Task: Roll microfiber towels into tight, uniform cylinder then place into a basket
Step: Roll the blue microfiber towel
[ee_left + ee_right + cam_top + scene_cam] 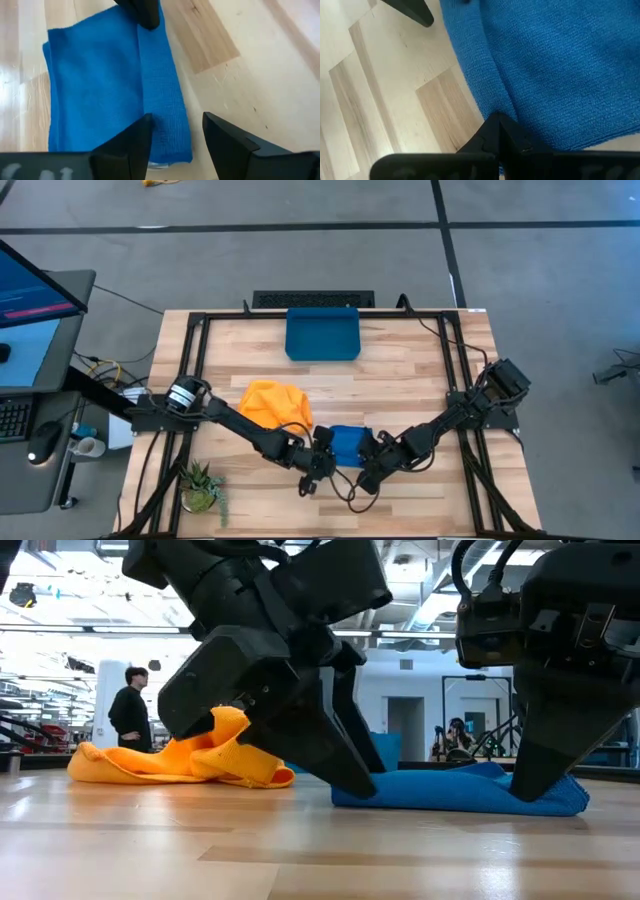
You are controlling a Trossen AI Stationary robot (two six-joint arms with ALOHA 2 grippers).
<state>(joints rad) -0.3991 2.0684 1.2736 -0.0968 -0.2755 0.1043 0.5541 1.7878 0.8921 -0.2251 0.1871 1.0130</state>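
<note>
- The blue towel (347, 444) lies flat at the lower centre of the high view, between both grippers.
- The left gripper (172, 131) stands released at its left end, fingers straddling the folded edge.
- The right gripper (372, 467) touches its right end; it is clenched.
- The yellow-orange towel (274, 404) lies crumpled to the upper left; the basket (322, 335) sits at top centre.

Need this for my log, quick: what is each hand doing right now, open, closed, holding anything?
Left hand: open, straddling the near edge of the blue towel.
Right hand: closed, at the towel's other end.
</note>
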